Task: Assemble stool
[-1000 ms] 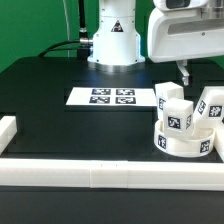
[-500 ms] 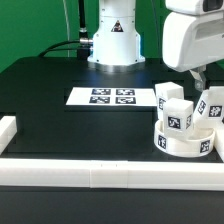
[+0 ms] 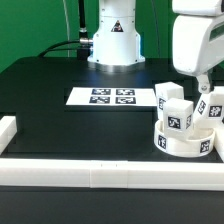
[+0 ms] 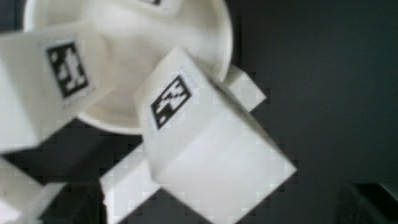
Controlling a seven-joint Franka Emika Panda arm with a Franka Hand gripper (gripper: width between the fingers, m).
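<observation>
The white round seat (image 3: pixel 186 142) lies flat at the exterior view's right, near the front bar. Three blocky tagged legs (image 3: pixel 171 99) (image 3: pixel 181 116) (image 3: pixel 211 106) stand or lean on and behind it. My gripper (image 3: pixel 200 88) hangs just above and between the rear legs, touching none of them. Its fingers look apart and hold nothing. In the wrist view a tagged leg (image 4: pixel 205 135) fills the middle. A second leg (image 4: pixel 45 80) and the seat (image 4: pixel 169 40) lie beyond it. The view is blurred.
The marker board (image 3: pixel 112 97) lies flat mid-table, towards the arm's base (image 3: pixel 113 45). Long white bars edge the front (image 3: pixel 110 176) and the exterior view's left (image 3: pixel 8 132). Bare black tabletop lies between the marker board and the front bar.
My gripper has moved toward the exterior view's right. The stool parts have not moved.
</observation>
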